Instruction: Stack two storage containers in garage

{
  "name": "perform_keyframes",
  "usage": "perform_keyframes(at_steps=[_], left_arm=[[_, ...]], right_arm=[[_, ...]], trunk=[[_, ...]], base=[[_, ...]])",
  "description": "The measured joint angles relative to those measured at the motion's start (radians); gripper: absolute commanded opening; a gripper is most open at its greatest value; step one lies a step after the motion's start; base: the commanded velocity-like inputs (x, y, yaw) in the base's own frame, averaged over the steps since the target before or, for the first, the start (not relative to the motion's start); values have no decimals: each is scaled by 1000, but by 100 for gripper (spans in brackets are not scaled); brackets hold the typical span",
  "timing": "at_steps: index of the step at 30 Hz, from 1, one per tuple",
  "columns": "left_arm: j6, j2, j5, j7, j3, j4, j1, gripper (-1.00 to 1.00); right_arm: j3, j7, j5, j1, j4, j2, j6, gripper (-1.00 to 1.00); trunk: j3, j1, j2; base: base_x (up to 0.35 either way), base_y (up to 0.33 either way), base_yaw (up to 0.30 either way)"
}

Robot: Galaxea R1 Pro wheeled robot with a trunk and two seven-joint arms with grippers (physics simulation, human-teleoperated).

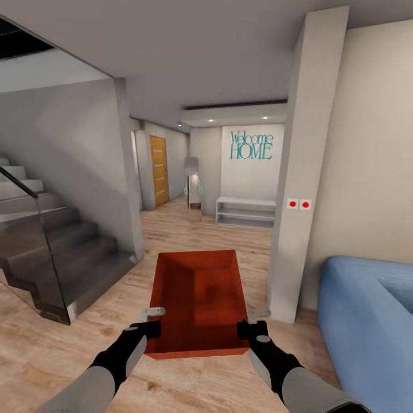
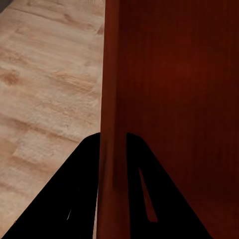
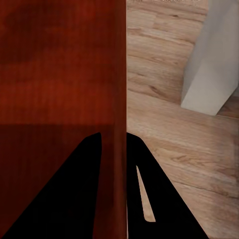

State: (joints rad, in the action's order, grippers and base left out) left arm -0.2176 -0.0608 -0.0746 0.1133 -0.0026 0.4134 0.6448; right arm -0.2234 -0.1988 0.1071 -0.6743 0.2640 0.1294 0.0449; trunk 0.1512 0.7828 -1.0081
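Note:
One orange-red storage container (image 1: 198, 301), open-topped and empty, hangs level above the light wood plank floor (image 1: 74, 355) in front of me. My left gripper (image 1: 155, 320) is shut on its left wall and my right gripper (image 1: 249, 320) on its right wall. In the left wrist view the thin wall (image 2: 110, 99) runs between the dark fingers of the left gripper (image 2: 112, 147). The right wrist view has the other wall (image 3: 117, 89) pinched in the right gripper (image 3: 115, 147). The second container is out of view, as are the garage and its concrete floor.
A grey staircase (image 1: 69, 246) with a glass rail rises at the left. A white pillar (image 1: 301, 189) stands just right of the container, with a blue sofa (image 1: 367, 327) to the right of it. Ahead, a hallway leads to a low white shelf (image 1: 245, 211) and a wooden door (image 1: 159, 170).

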Motion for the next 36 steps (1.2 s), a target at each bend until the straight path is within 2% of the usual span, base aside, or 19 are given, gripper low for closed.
perform_keyframes(at_steps=[36], left_arm=[[0,0,-1,0,-1,0,0,-100]], right_arm=[[1,0,-1,0,0,0,-1,-100]], trunk=[[0,0,0]], base=[[323,0,0]])
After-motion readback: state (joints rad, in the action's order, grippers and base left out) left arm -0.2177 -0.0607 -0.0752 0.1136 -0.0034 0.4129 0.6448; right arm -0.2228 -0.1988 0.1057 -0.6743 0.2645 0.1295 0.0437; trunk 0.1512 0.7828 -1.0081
